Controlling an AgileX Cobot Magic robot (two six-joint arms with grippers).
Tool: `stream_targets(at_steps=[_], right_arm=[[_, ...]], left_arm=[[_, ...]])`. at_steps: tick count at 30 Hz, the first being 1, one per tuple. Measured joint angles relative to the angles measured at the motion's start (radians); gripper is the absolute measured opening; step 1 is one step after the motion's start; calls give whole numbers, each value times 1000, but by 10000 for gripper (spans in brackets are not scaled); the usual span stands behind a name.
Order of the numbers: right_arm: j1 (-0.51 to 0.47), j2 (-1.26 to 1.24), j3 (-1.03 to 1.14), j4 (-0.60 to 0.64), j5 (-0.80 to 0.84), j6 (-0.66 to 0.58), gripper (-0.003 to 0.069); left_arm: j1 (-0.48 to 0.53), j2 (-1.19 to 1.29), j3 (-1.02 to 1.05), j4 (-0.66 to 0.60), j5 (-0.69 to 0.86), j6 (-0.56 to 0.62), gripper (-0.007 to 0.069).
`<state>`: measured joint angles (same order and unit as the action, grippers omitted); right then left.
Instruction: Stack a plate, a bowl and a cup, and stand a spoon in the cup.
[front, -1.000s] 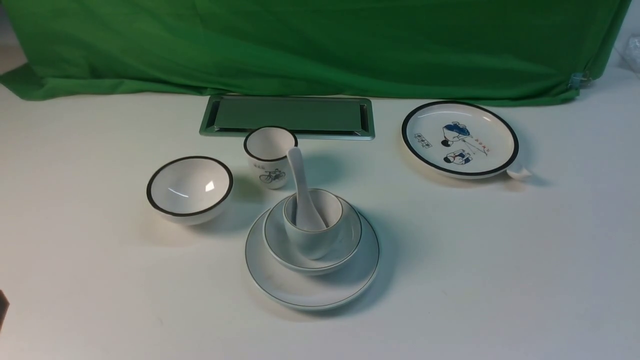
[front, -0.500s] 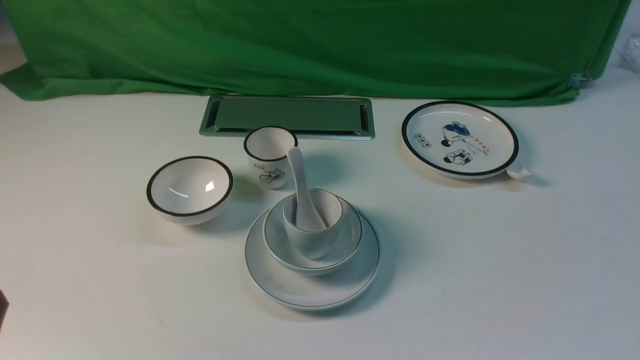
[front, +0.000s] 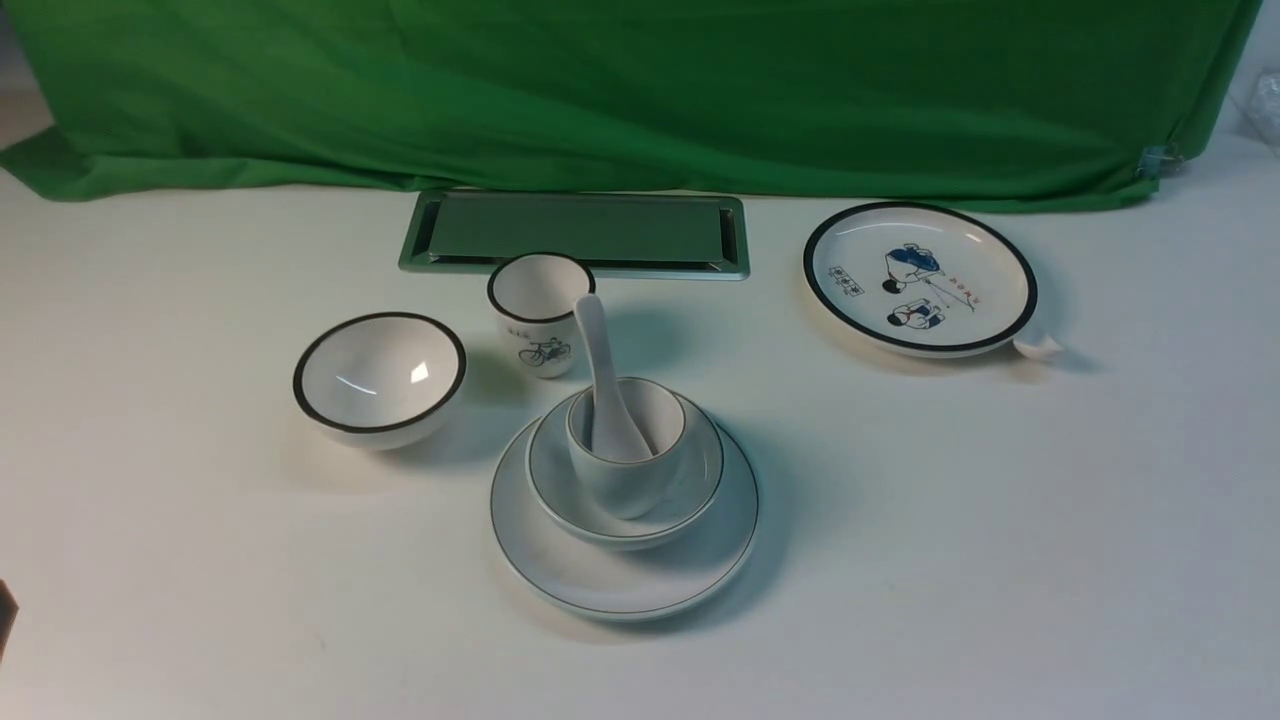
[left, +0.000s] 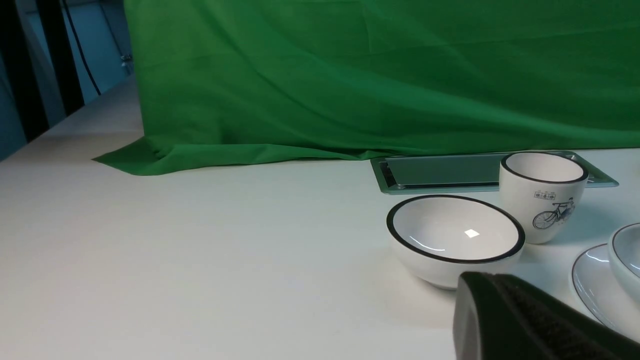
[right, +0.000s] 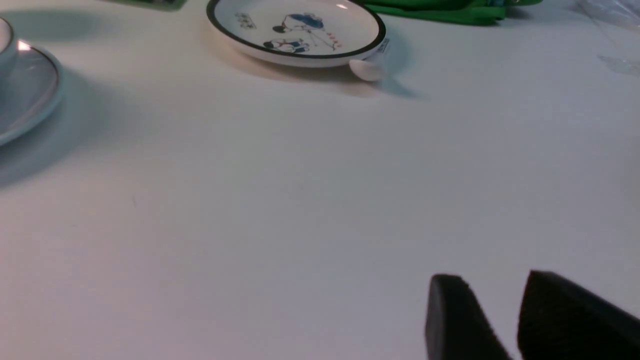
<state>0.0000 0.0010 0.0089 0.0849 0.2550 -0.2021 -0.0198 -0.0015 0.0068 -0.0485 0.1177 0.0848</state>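
Stack complete at table centre, both grippers empty.
Plate (front: 600, 585) sits flat, bowl (front: 690, 490) on it, cup (front: 625, 475) in the bowl, and the spoon (front: 600, 375) stands in the cup, handle leaning to 11 o'clock. Left gripper (left: 505, 320) is pressed closed, holding nothing; right gripper (right: 492, 317) shows a narrow gap between its fingers, nothing in it, low over bare table (front: 1000, 550).

We don't see anything different from a second ago, honestly: nothing on the table has shifted.
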Motion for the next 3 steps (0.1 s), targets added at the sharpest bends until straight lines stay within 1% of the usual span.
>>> stream_targets(at_steps=[3], right_arm=[[0, 0, 0, 0, 0, 0, 238]], left_arm=[[0, 0, 0, 0, 0, 0, 4]])
